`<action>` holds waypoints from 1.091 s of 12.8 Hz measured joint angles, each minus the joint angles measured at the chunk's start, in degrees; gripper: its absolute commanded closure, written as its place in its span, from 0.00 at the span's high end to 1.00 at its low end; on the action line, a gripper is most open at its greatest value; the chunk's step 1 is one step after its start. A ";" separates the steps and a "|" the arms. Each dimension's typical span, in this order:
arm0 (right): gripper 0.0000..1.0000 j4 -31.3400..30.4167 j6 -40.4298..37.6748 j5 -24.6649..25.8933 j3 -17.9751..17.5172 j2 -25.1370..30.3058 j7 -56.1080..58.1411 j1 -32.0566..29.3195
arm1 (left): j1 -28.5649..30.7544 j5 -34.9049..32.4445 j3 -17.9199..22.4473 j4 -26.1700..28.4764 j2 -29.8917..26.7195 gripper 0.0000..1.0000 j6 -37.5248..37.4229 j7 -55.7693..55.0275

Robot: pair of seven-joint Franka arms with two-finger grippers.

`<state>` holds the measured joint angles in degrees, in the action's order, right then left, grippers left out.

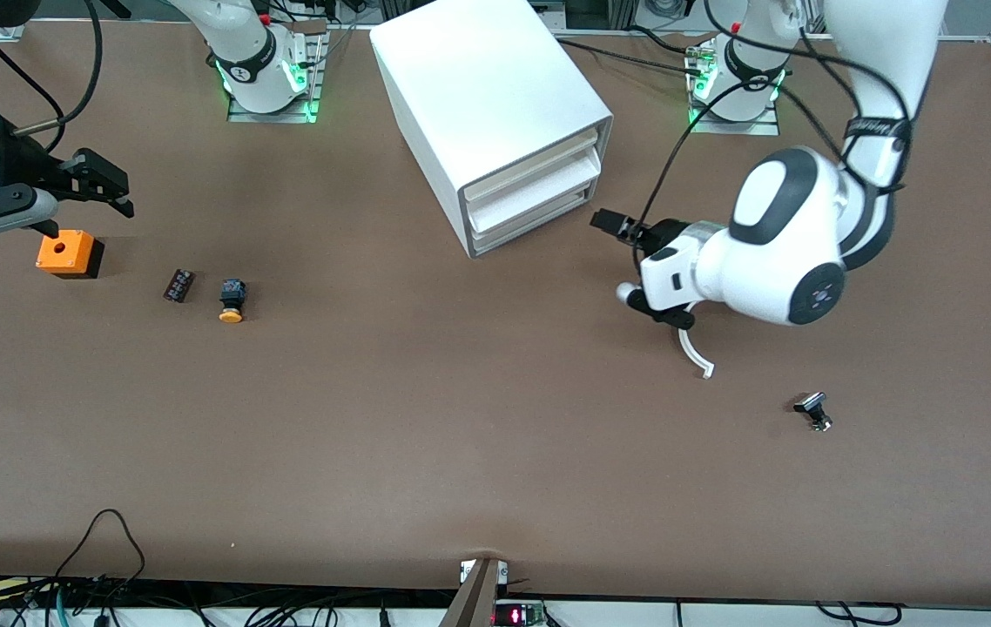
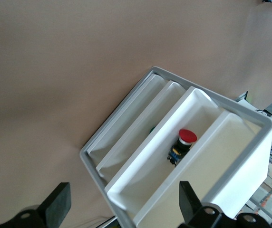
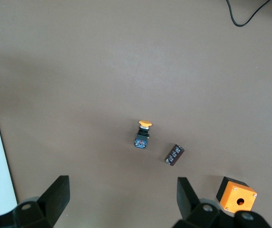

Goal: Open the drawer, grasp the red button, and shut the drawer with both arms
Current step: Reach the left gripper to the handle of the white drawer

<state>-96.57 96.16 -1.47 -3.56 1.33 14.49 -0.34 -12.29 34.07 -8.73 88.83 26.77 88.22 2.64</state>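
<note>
One drawer of the big white box-shaped plastic cabinet (image 1: pixel 495 104), at the table's twelve o'clock in the front view, is partly open. Four o'clock from its front hangs the left gripper (image 1: pixel 622 257), jaws spread and empty, apparently lined up to pull. The wide shallow white tray drawer (image 2: pixel 140 175) holds the small red-capped push button (image 2: pixel 183 142). At nine o'clock the right gripper (image 1: pixel 112 187) waits, jaws apart, above the orange box with a hole (image 1: pixel 69 253).

We see a brown table (image 1: pixel 426 409) carrying a white drawer cabinet (image 1: pixel 495 113), an orange box (image 1: pixel 69 253), a yellow-capped button (image 1: pixel 232 300), a small dark block (image 1: pixel 178 286) and a small black part (image 1: pixel 814 411).
</note>
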 measured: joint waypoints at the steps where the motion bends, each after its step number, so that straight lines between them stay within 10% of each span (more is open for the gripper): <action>1: 1.00 0.01 0.00 0.00 0.01 -0.01 0.00 -0.01 | -0.65 1.09 -0.01 0.00 1.34 1.00 0.71 0.00; 14: 1.00 0.02 0.49 0.00 0.85 -0.04 -0.01 -0.20 | -9.14 1.91 -0.12 4.70 6.17 0.99 8.82 -0.90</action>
<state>-96.55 96.64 -1.47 -2.70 1.28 14.48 -0.54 -21.43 35.98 -8.85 93.53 32.94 97.04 1.73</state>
